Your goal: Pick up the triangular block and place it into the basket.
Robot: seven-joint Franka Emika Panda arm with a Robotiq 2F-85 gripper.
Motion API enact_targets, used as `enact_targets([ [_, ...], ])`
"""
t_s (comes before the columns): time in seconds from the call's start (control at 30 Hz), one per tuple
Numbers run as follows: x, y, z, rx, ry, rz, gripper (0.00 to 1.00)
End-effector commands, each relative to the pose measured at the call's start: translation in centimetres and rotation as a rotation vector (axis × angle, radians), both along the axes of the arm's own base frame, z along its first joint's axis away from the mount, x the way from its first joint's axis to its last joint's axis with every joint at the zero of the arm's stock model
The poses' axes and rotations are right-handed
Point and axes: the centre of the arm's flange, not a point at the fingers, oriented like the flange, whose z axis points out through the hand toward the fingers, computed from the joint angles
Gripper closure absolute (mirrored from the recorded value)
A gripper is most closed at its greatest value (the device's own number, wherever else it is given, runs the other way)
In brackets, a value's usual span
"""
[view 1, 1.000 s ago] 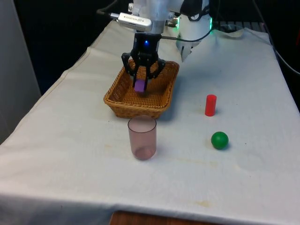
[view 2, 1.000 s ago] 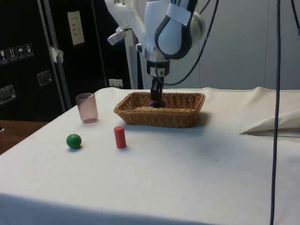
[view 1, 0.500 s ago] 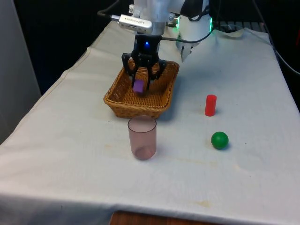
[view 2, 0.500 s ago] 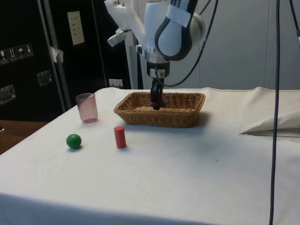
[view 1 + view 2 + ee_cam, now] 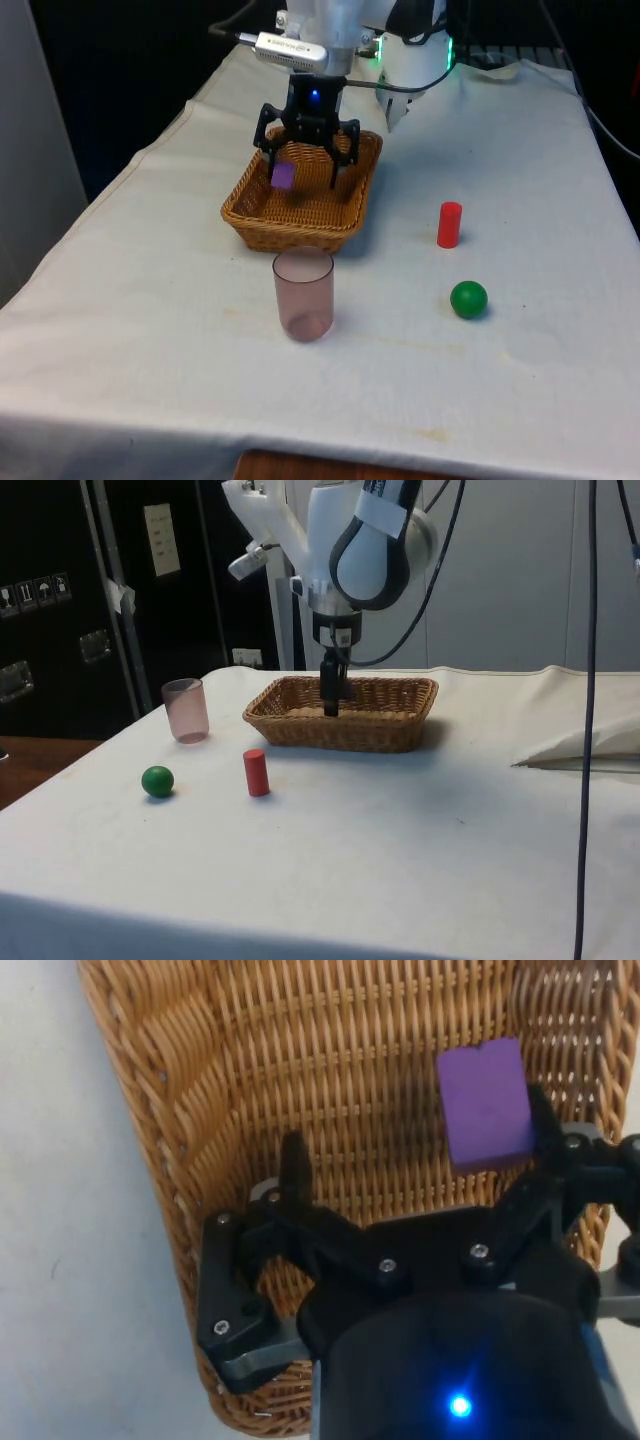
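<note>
One big basket (image 5: 250,205) sits right under the gripper (image 5: 306,163), whose black fingers are spread wide apart and hold nothing. Beside one finger is the small purple block (image 5: 283,176); it looks like it is touching that finger, but it may be falling free. The block is over the basket, so the job looks almost done. What is left is for the block to land inside.

A see-through pink cup (image 5: 303,293) is seen standing upright on the white cloth (image 5: 150,300). A red cylinder (image 5: 449,224) is stood up too (well over to the front view's right), and a green ball (image 5: 468,299) is laid near it, not touching.
</note>
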Motion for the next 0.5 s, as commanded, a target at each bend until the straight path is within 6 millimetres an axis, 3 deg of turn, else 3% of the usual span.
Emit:
enact_targets([
  [0.0, -0.1, 0.5, -0.1, 0.003, 0.000, -0.003, 0.00],
  [0.47, -1.1, 1.3, -0.1, 0.022, 0.000, -0.014, 0.00],
])
